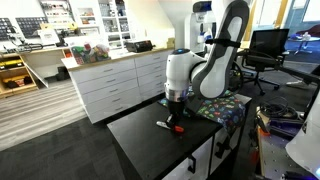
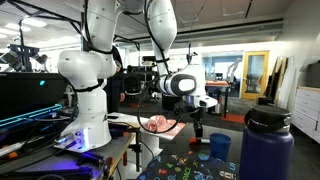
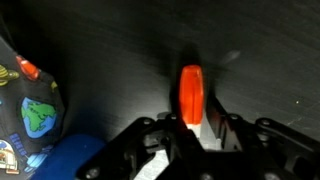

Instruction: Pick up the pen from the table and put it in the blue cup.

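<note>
In an exterior view: gripper (image 1: 177,110) low over the black table (image 1: 145,142), red pen (image 1: 178,127) just beneath, patterned cloth (image 1: 225,108) alongside. In an exterior view: blue cup (image 2: 219,147) near the gripper, dark blue bottle (image 2: 268,148) crowding the foreground. Wrist view: pen at the jaws; clamped or not, cannot tell; blue cup at lower left.

In an exterior view the gripper (image 2: 197,126) points down, the blue cup (image 2: 219,147) just beside and below its fingers (image 2: 197,131), and a dark blue bottle (image 2: 266,148) farther from them, nearer the camera than the cup.
</note>
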`<state>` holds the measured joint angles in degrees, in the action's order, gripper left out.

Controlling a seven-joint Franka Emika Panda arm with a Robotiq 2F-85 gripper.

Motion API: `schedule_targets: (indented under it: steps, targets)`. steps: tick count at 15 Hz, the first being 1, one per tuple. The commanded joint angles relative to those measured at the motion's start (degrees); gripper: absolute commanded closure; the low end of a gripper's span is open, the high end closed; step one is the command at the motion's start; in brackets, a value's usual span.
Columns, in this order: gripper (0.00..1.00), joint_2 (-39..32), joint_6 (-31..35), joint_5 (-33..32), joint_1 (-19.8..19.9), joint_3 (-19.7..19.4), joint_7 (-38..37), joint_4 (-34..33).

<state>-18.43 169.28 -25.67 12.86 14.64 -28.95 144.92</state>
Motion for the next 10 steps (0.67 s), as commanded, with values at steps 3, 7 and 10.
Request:
schedule_targets:
  steps: [3, 7, 10]
  targets:
    - [0.90, 0.16, -1.33, 2.67, 2.21, 1.97, 1.40, -0.19]
    - [0.91, 1.84, -2.98, 19.39, -6.85, -4.39, 14.17, -0.02]
    - [0.91, 3.48, -4.36, 24.10, -8.97, -5.53, 18.16, -0.12]
